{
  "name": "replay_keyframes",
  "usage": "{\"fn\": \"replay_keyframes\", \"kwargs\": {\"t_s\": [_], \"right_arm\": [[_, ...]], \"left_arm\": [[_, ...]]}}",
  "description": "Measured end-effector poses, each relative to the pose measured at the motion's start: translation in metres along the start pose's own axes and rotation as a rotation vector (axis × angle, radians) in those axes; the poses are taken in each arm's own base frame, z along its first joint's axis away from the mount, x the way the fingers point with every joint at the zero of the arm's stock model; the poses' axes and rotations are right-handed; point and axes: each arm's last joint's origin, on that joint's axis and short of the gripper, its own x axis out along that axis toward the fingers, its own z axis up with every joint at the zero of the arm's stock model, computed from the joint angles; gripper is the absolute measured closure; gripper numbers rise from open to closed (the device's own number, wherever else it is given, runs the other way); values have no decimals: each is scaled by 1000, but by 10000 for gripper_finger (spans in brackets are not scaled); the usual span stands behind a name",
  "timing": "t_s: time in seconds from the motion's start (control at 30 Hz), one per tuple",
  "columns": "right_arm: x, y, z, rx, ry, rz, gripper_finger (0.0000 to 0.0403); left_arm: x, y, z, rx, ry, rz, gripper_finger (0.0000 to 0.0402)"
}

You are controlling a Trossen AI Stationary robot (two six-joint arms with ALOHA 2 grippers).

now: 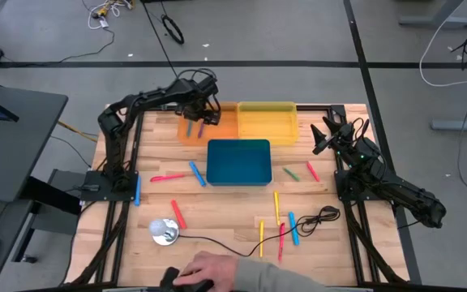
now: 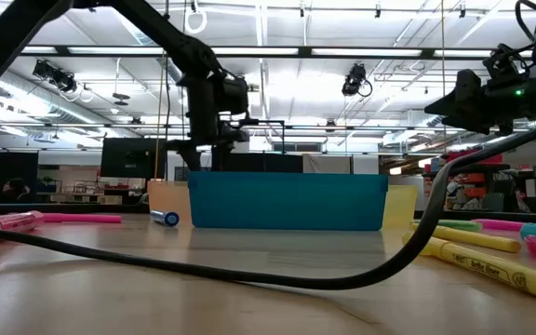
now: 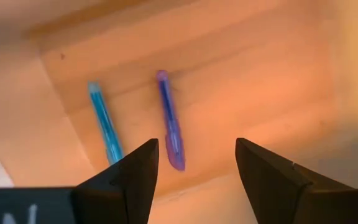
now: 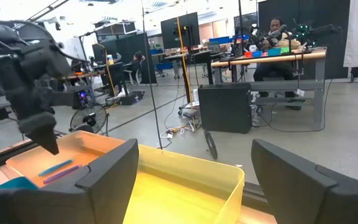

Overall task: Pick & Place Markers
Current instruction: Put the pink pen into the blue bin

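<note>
Pale planked wooden table (image 1: 233, 223) — translucent glossy plastic orange bin (image 1: 225, 130) — smooth plastic markers (image 3: 169, 121)

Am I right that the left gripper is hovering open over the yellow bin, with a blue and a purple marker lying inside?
Not quite: the left gripper hovers over the orange bin, not the yellow one. The high view shows it; the blue marker and purple marker lie there.

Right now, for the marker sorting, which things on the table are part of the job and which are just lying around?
Part of the job:
- markers loose on the table
- two markers in the orange bin
- yellow bin
- teal bin
- left gripper, open over the orange bin

Lying about:
- black cable
- small round silver thing
</note>
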Motion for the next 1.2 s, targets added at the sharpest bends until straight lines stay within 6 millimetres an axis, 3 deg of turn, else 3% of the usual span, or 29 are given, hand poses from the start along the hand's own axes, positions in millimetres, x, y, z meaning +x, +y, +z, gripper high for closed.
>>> {"fn": "replay_keyframes", "kwargs": {"t_s": [0.33,0.7,0.9,1.2], "right_arm": [[0,0,0,0,0,0,89],[0,0,0,1,-1,0,89],[0,0,0,1,-1,0,89],[0,0,0,0,0,0,89]], "left_arm": [[-44,-16,-17,367,-54,-133,183],[-85,-33,-63,838,-12,-147,183],[-94,-45,-86,1044,46,-223,183],[-97,-62,-108,1169,102,-377,169]]}}
